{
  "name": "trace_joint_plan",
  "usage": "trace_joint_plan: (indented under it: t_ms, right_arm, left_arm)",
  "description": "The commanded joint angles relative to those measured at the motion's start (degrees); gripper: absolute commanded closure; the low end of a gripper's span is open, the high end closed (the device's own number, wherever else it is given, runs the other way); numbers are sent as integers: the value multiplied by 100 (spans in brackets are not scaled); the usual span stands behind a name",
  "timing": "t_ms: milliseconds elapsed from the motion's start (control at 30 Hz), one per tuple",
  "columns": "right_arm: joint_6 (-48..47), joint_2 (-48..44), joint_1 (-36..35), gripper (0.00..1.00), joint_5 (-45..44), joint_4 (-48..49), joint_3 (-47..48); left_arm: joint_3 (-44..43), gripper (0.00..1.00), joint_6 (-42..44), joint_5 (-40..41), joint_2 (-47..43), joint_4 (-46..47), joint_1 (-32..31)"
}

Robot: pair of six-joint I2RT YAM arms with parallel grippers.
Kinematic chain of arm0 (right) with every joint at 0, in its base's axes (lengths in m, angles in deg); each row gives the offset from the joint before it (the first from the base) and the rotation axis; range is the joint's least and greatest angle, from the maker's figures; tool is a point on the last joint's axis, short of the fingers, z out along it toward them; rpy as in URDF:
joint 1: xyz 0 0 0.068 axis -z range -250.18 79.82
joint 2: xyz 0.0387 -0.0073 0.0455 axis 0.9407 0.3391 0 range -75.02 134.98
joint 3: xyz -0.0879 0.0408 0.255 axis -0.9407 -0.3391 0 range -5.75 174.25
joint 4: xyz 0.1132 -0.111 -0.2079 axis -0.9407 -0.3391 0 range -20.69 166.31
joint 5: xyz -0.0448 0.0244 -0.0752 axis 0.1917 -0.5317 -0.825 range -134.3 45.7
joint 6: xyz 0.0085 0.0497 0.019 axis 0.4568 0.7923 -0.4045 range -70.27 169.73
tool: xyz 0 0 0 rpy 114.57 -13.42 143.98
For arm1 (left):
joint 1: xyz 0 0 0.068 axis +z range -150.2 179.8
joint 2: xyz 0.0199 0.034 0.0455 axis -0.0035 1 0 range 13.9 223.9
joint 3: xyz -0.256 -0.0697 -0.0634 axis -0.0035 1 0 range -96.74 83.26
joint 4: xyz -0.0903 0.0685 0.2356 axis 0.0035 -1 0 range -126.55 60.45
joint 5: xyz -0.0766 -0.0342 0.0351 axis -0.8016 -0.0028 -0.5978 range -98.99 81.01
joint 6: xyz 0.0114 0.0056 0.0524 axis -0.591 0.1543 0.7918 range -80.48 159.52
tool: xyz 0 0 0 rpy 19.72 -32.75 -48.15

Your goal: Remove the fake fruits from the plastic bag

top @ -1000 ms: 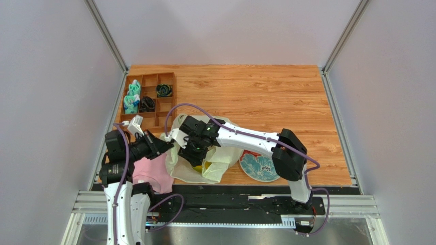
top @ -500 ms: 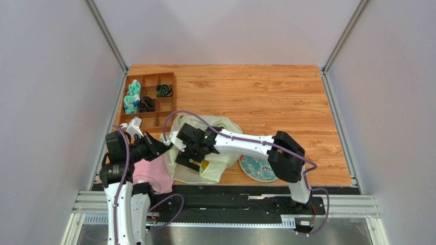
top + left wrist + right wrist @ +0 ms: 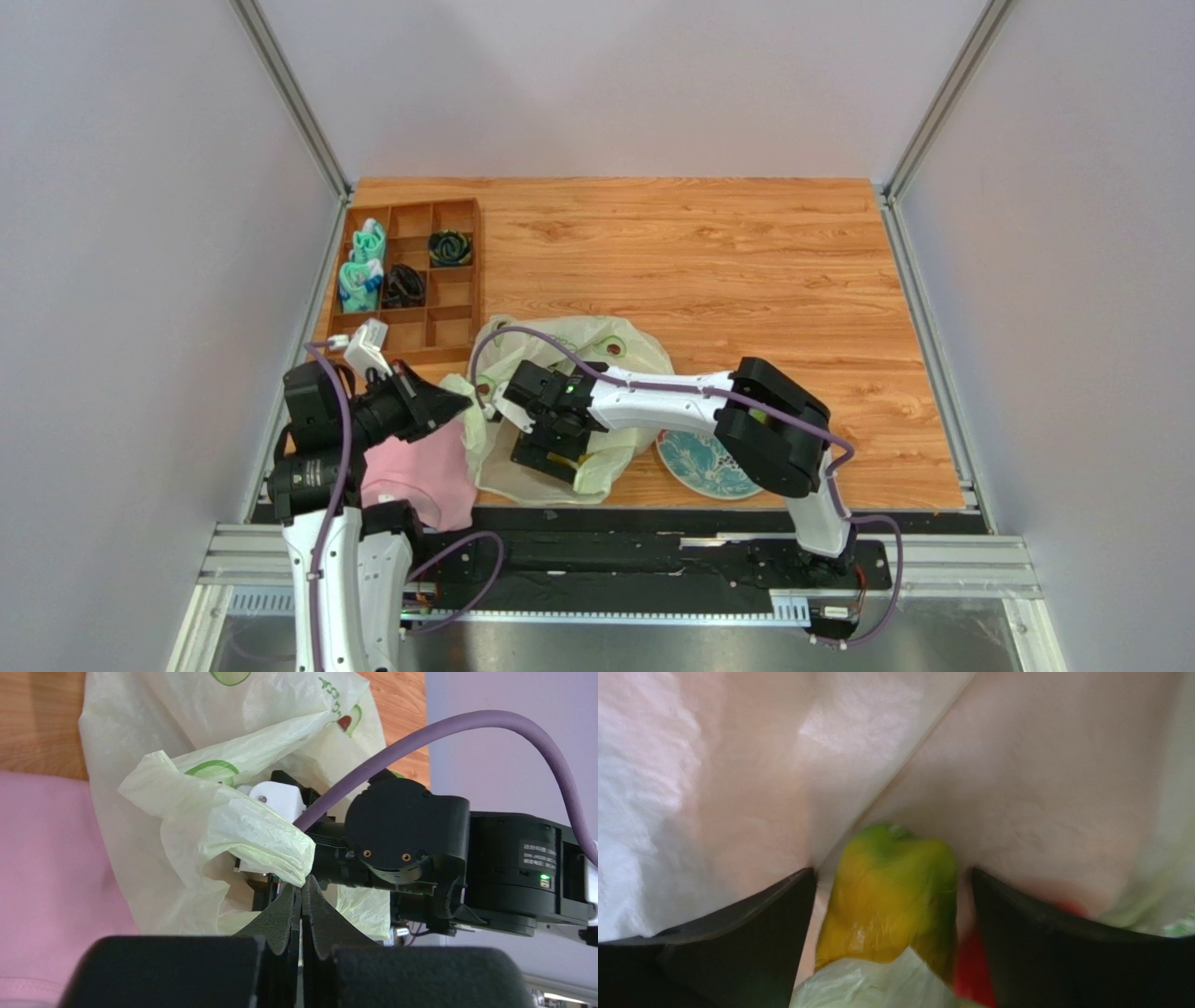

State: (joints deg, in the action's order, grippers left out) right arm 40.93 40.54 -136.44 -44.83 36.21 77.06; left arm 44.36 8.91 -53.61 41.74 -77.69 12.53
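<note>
**Right claw poised around a mango inside the bag while the left claw holds the bag's mouth**

Seen from above, two robot arms work at the near left part of a wooden counter (image 3: 730, 266). A thin, pale yellow-green plastic bag (image 3: 140, 728) printed with avocado halves lies crumpled there. A pink cloth (image 3: 42, 882) sits just beside it on the left, and a patterned plate (image 3: 716, 469) just beside it on the right.

The left claw (image 3: 302, 899) is clenched on a gathered fold of the bag's edge and lifts it away from the counter.

The right arm reaches across into the bag's opening. Its wrist camera looks out from inside, with translucent plastic all around. The right claw (image 3: 892, 882) is spread wide, one finger on either side of a yellow-green mango (image 3: 889, 910), and does not appear to be squeezing it. A loose flap of bag lies over the mango's near end. A sliver of a red fruit (image 3: 969, 976) shows just beside the mango, on the right. No other fruits can be made out in the bag.

This looks like the reach for a fruit, with two fruits visible inside the bag. The next move probably calls for clenching on the mango alone, keeping the loose plastic out of the pinch, then lifting it out through the held-open mouth.
</note>
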Motion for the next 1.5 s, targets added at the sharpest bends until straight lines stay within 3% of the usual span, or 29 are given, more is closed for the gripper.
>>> trace_joint_plan:
  t_ms: [0, 67, 200, 333, 433, 700, 867, 933, 1000, 1033, 1133, 1233, 1300, 1467]
  right_arm:
    - [-306, 203, 8, 24, -26, -156, 68]
    - [-490, 220, 8, 42, -34, -191, 453]
    - [-518, 36, 139, 58, 772, -524, 1550]
    - [-114, -394, 446, 60, 2403, -745, 2318]
    - [89, -824, 649, 61, 3057, -763, 2381]
    - [509, -1475, 1317, 50, 4174, -658, 1836]
    - [600, -1616, 1572, 49, 4930, -630, 1546]
    - [424, -1634, 1529, 50, 4880, -754, 1406]
    - [352, -1669, 1493, 51, 4686, -720, 906]
    - [396, -1730, 1484, 51, 4398, -614, 660]
    - [204, -1748, 1380, 52, 3985, -543, 202]
    - [-95, -1687, 1230, 53, 3789, -666, 209]
    - [-227, -1687, 1151, 54, 3789, -649, 445]
    - [-676, -1625, 764, 54, 3692, -693, 1237]
  left_arm:
    - [-189, 100, -94, -372, -33, 279, -8]
    - [-189, 100, -103, -381, -6, 305, -16]
    - [-197, 100, -138, -381, 29, 384, -7]
    - [-162, 100, -200, -442, 64, 551, -8]
    - [-171, 100, -208, -434, 91, 639, 1]
    - [-461, 100, -24, -399, 214, 754, 106]
    - [-392, 100, 162, 515, 319, 235, 396]
    - [-391, 100, -128, 298, 267, 427, 607]
    - [-601, 100, -690, -500, 362, 1172, 713]
    - [-697, 100, -1266, -1043, 467, 2002, 704]
    - [-1119, 100, -2173, -1680, 1091, 3262, 766]
    - [-1689, 100, -2624, -1639, 1627, 3846, 775]
    - [-1893, 100, -2459, -1340, 2032, 3471, 818]
    - [-1630, 100, -2696, -1032, 2559, 3533, 915]
